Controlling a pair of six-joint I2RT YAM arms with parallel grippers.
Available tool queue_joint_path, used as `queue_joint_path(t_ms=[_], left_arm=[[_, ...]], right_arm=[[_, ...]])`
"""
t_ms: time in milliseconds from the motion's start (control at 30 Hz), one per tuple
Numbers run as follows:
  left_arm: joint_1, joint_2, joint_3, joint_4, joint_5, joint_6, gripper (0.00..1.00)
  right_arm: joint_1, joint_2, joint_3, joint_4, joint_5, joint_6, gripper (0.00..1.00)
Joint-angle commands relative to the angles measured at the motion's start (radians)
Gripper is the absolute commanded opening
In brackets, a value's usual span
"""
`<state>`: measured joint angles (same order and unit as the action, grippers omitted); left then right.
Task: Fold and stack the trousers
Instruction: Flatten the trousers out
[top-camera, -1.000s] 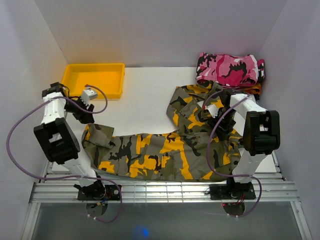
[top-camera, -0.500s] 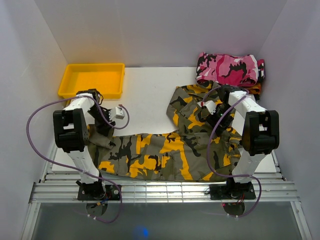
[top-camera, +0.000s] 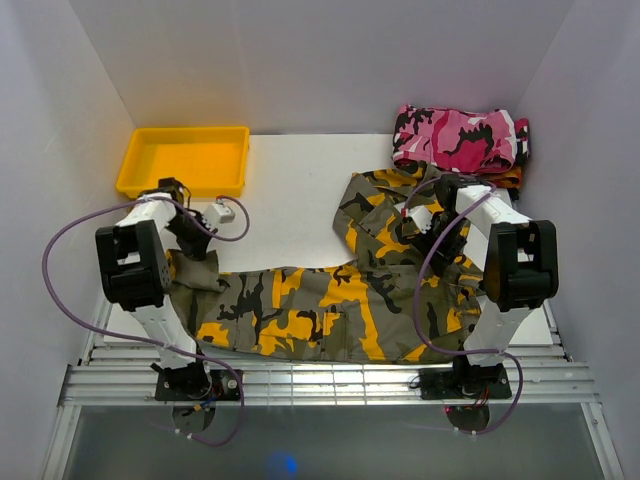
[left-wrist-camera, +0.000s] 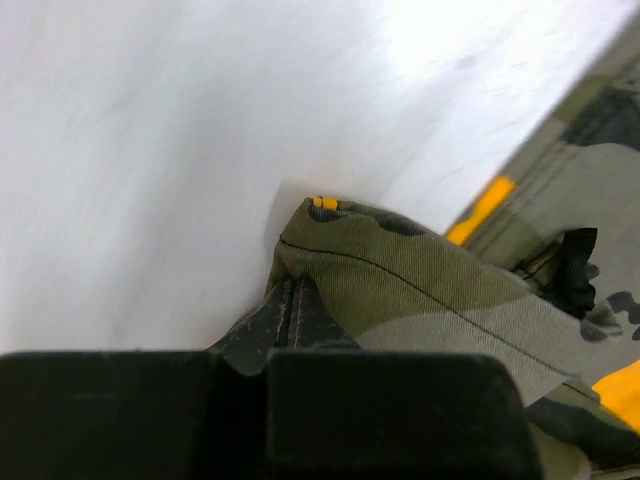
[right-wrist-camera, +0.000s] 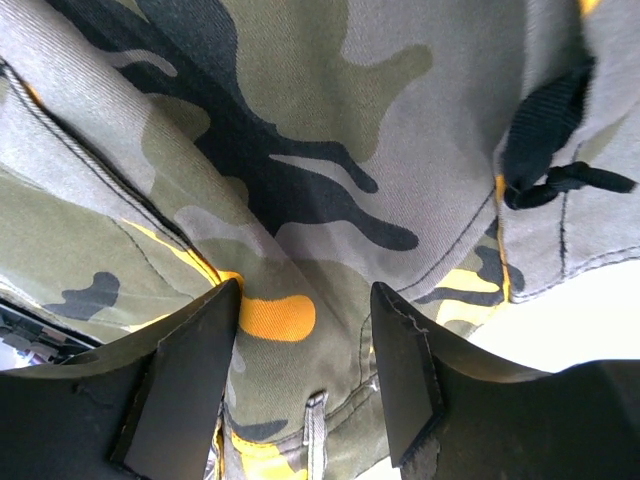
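1. Left gripper (top-camera: 196, 246): you have it clamped together on a raised fold of hem, just in front of the yellow tray (top-camera: 185, 160). The wrist view shows olive cloth pinched between the two black fingers.
2. Right gripper (right-wrist-camera: 305, 330): your fingers stand apart, tips down over flat camouflage cloth, well to the right of the tray. Nothing is pinched.
3. Trousers (top-camera: 320, 310): one pair, in olive, grey, black and yellow-orange camouflage, lying unfolded on the table (top-camera: 290, 195). They start just in front of the tray and run off to its right. The right-hand part bends back toward the rear wall.
4. Yellow tray: one, at the back left of the table.
5. Pink camouflage garment (top-camera: 458, 138): one, folded, far to the right of the tray and level with it. It touches the rear end of the trousers.
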<state>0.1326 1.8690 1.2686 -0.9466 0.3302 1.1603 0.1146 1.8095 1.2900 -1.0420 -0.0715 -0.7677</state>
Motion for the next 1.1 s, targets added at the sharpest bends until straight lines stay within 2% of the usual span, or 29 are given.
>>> queue_joint_path(t_ms=[0,100,133,200,233,267,333,367,400,500,633,733,1067], left_arm=[[0.129,-0.128,0.055,0.084,0.026,-0.279,0.0],[0.237,-0.211,0.084,0.127,0.009,-0.419,0.0],[0.263,-0.237,0.081,0.185,-0.002,-0.477,0.0],[0.347,-0.299,0.068,0.245,-0.066,-0.554,0.0],[0.367,-0.31,0.066,0.282,-0.113,-0.638,0.0],[0.416,-0.321,0.066,0.301,-0.21,-0.692,0.0],[0.475,-0.359,0.078,0.312,-0.262,-0.785,0.0],[0.516,-0.375,0.081,0.313,-0.299,-0.879,0.0],[0.522,-0.392,0.074,0.316,-0.416,-0.921,0.0],[0.524,-0.482,0.023,0.318,-0.592,-1.039,0.0],[0.568,-0.625,-0.09,0.364,-0.617,-1.071,0.0],[0.568,-0.64,-0.136,0.356,-0.655,-1.076,0.0],[0.568,-0.498,0.02,0.247,-0.734,-1.254,0.0]], right_arm=[[-0.001,-0.03,-0.024,0.025,0.007,-0.018,0.6],[-0.007,-0.03,-0.026,0.034,-0.001,-0.022,0.58],[-0.006,-0.032,-0.024,0.036,-0.002,-0.024,0.57],[-0.007,-0.035,-0.023,0.037,-0.01,-0.027,0.57],[-0.007,-0.039,-0.02,0.036,-0.013,-0.027,0.57],[-0.007,-0.042,-0.018,0.036,-0.02,-0.027,0.57],[-0.007,-0.044,-0.011,0.031,-0.027,-0.025,0.57],[-0.007,-0.045,-0.009,0.033,-0.031,-0.025,0.57],[-0.007,-0.045,-0.008,0.033,-0.034,-0.025,0.57],[-0.007,-0.055,-0.011,0.033,-0.039,-0.028,0.57],[-0.009,-0.07,-0.012,0.027,-0.043,-0.033,0.57],[-0.009,-0.072,-0.005,0.016,-0.053,-0.035,0.56],[-0.009,-0.068,0.019,-0.004,-0.033,-0.036,0.56]])
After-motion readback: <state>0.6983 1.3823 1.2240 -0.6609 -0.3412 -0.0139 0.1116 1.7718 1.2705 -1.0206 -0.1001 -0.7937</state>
